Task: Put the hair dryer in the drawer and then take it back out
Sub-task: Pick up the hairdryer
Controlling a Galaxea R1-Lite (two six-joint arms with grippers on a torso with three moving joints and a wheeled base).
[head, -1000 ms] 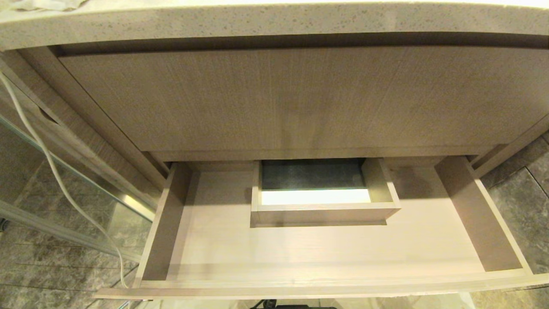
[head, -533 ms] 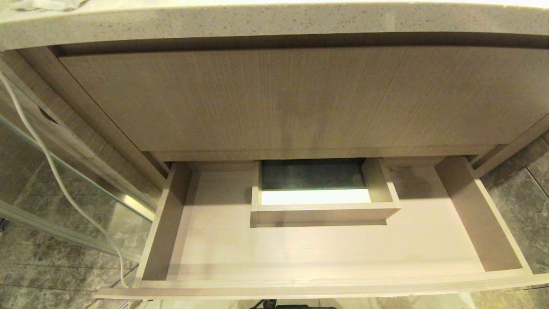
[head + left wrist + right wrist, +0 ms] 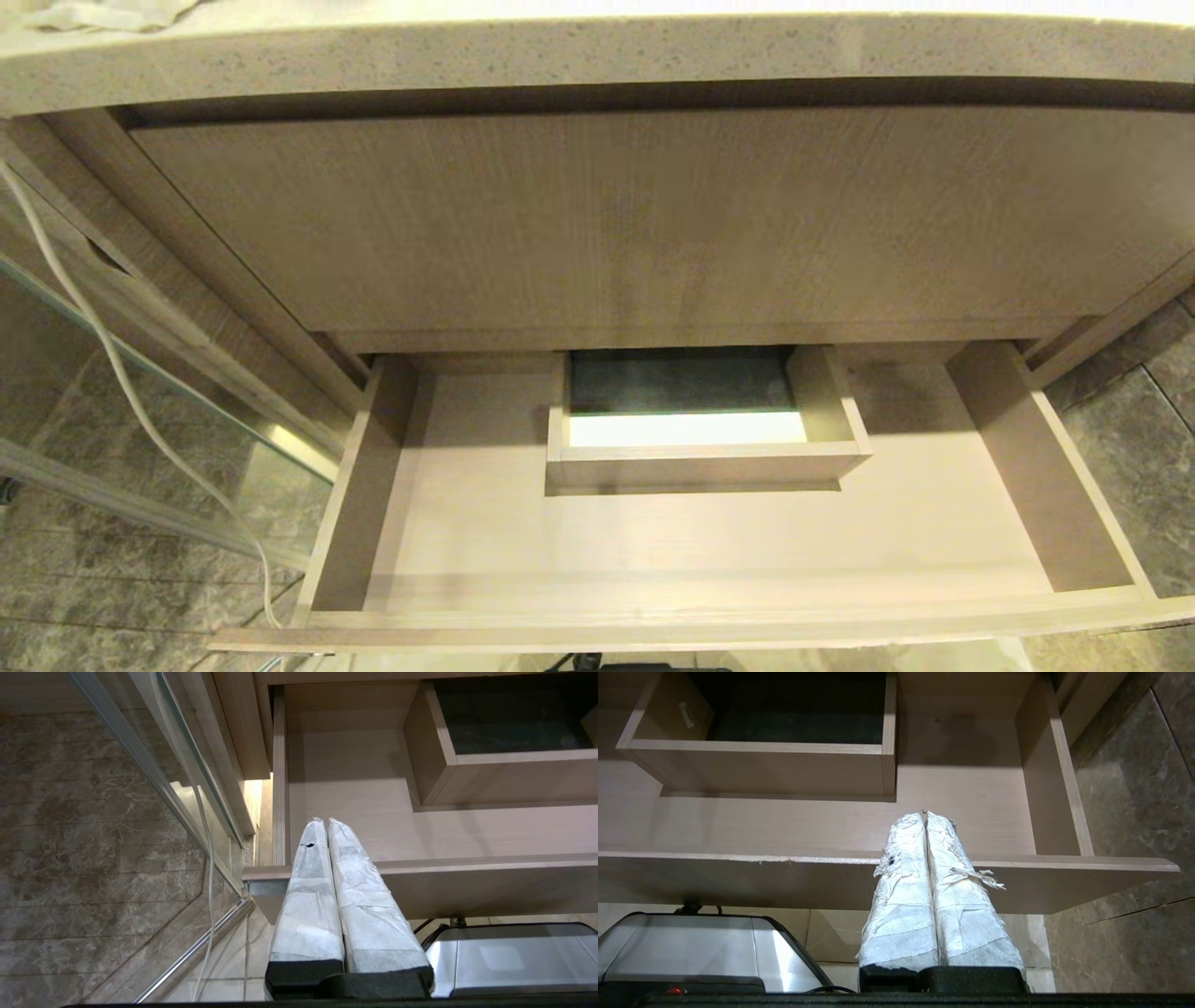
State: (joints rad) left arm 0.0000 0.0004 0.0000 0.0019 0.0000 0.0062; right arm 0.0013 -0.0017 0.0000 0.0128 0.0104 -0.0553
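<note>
Cord [image 3: 112, 373]: a thin white cord hung down at the far left of the head view, in front of a glass panel [image 3: 140, 411] with a metal edge, over grey marbled floor tiles [image 3: 93, 579].
Left gripper [image 3: 325, 826]: its two tape-wrapped fingers were pressed together with nothing between them; it sat below and in front of the drawer's front board, near the drawer's left end, touching nothing.
Countertop [image 3: 597, 56]: a speckled stone slab ran across the top of the head view, with a bit of pale cloth [image 3: 103, 11] lying on its left end.
Upper panel [image 3: 635, 215]: a tall wood-grain front stood shut beneath the countertop.
Drawer [image 3: 485, 532]: the wide, shallow, light-brown drawer beneath that panel was pulled out; its floor lay bare in all three views.
Boxed cutout [image 3: 700, 457]: a rectangular walled box stood at the back centre of the drawer, dark inside with a bright strip along its near part.
Hair dryer: it appeared in none of the views, so its place cannot be told.
Right gripper [image 3: 925, 815]: its frayed, tape-wrapped fingers were shut tight on nothing; it sat below and in front of the drawer's front board, toward the right end.
Robot base [image 3: 705, 947]: a silvery housing lay under the drawer front, between the two grippers.
</note>
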